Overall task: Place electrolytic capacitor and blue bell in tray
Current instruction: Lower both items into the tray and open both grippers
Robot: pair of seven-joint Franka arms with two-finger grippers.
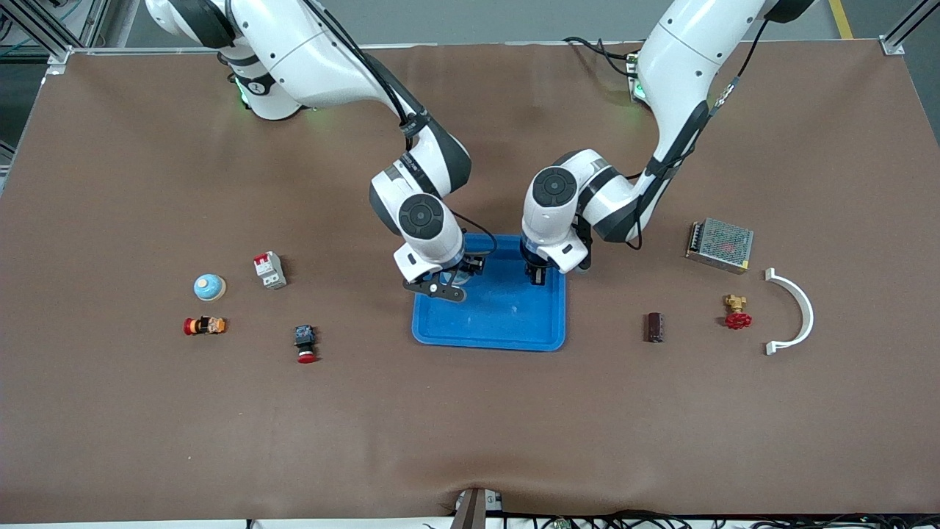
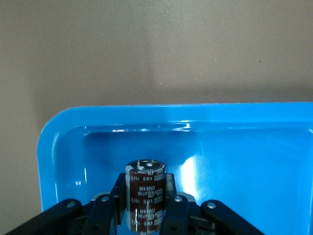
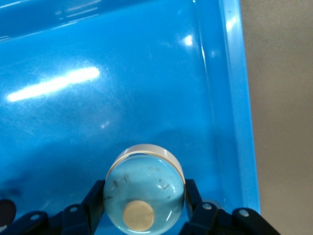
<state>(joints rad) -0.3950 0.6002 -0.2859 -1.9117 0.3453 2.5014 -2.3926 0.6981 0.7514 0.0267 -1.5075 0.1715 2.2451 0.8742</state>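
The left gripper (image 2: 146, 215) is clamped on a brown capacitor (image 2: 145, 193), which stands upright between its fingers over the blue tray (image 2: 54, 147); the lower part of the can is cut off by the bottom edge of the left wrist view. In the front view that gripper (image 1: 538, 276) hangs over the tray's upper right corner, and the capacitor itself is hidden under the wrist. The left arm comes down from the top right of the front view, elbow bent, wrist pointing down.

The right gripper (image 3: 144, 210) grips a pale blue bell (image 3: 145, 196) with a tan button on top, its dome squeezed between the two black fingers, over the tray (image 3: 237, 98) close to one rim. In the front view this gripper (image 1: 448, 283) sits over the tray's (image 1: 514, 342) upper left corner, and the bell is barely visible there. The right arm reaches from the top left, bent at the elbow, wrist tilted.

On the mat, at the middle left of the front view, lies a second blue bell (image 1: 209, 287); at the middle right lies another dark capacitor (image 1: 654, 327). A red valve (image 1: 736, 312) is near it.
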